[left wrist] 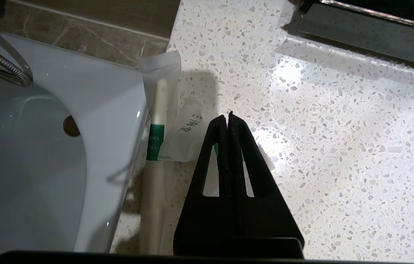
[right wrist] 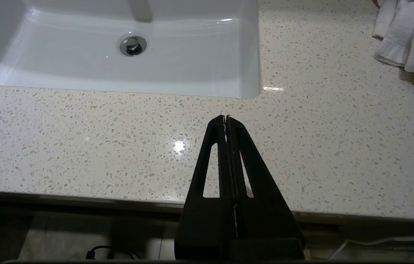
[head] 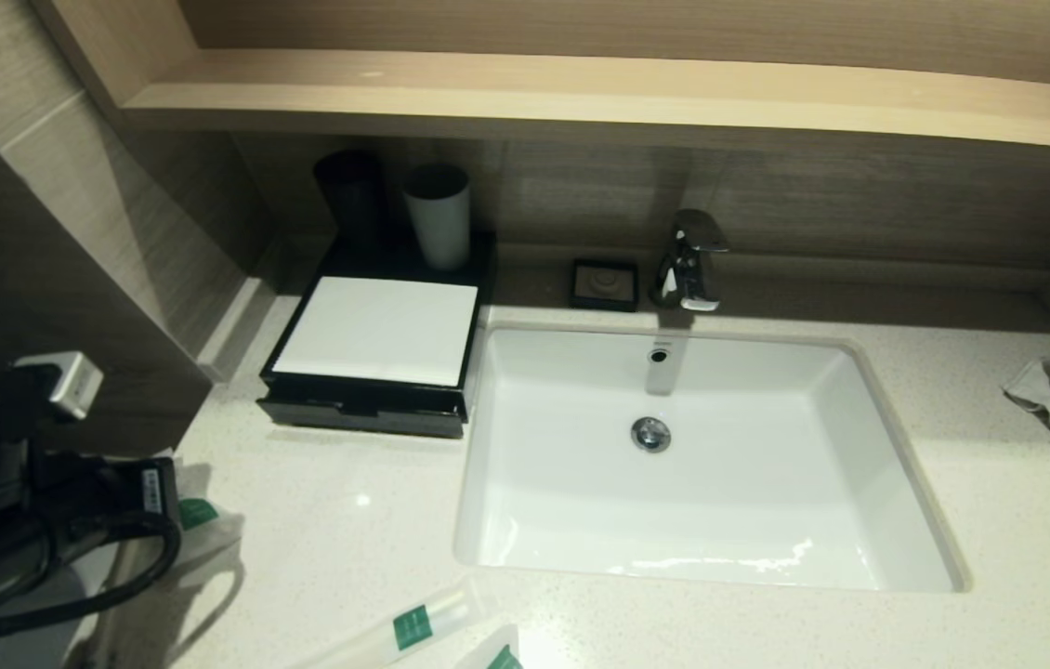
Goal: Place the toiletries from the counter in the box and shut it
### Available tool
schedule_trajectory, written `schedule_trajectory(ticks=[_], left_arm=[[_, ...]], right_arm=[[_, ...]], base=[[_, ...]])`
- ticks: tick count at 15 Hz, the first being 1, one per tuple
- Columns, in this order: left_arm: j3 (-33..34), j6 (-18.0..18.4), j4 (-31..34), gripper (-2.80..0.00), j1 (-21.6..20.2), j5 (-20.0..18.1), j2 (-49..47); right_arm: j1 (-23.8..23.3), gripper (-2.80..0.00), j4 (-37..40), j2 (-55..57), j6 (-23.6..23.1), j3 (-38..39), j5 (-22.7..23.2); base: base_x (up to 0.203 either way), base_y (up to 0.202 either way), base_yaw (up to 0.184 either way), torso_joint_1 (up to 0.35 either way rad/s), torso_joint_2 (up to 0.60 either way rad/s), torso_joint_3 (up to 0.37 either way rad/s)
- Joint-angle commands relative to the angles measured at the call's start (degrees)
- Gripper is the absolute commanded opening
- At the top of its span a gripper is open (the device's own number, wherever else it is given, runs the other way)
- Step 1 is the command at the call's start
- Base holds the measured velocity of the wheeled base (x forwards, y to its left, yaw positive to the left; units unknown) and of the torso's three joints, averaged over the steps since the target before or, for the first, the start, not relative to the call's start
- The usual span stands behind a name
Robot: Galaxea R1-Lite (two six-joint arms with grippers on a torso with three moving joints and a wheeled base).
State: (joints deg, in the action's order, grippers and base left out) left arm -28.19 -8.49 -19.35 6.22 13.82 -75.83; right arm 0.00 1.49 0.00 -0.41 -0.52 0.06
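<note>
Pick step in hand: my left gripper (left wrist: 228, 117) is clenched empty above a short flat translucent packet with green print (left wrist: 185, 137), low over the white speckled stone counter (left wrist: 339, 146). Just beside the claw lies a long thin packet with a green square label (left wrist: 157, 139), along the counter's edge. Two more green-labelled packets (head: 418, 624) sit on the counter well off to the claw's right. The flat black box with a white top panel (head: 381, 358) stands ahead of the claw, drawer looking barely open. Next I judge: open the fingers, go down and grip a packet; thin slick film may slip. Right gripper (right wrist: 226, 118) clenched empty, parked at the counter's front.
</note>
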Motion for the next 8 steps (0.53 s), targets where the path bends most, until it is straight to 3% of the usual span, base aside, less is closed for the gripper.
schedule_trajectory(ticks=[1,4,5,8], left_arm=[[0.01,-1.21,-0.17,-2.8,0.02,0.06,-1.83],[0.28,-2.04,-0.15,-2.8,0.06,-0.02,-3.53],[0.47,-2.25,-0.14,0.0,0.02,-0.03,-4.1],[0.77,-3.61,-0.08,0.0,0.02,-1.0,-4.51]], right_arm=[[0.0,-2.8,0.01,0.0,-0.03,0.0,0.02],[0.0,-2.8,0.01,0.0,-0.06,0.0,0.02],[0.0,-2.8,0.01,0.0,-0.03,0.0,0.02],[0.0,-2.8,0.01,0.0,-0.06,0.0,0.02]], base=[[0.0,0.0,0.0,0.0,0.0,0.0],[0.0,0.0,0.0,0.0,0.0,0.0],[0.0,0.0,0.0,0.0,0.0,0.0],[0.0,0.0,0.0,0.0,0.0,0.0]])
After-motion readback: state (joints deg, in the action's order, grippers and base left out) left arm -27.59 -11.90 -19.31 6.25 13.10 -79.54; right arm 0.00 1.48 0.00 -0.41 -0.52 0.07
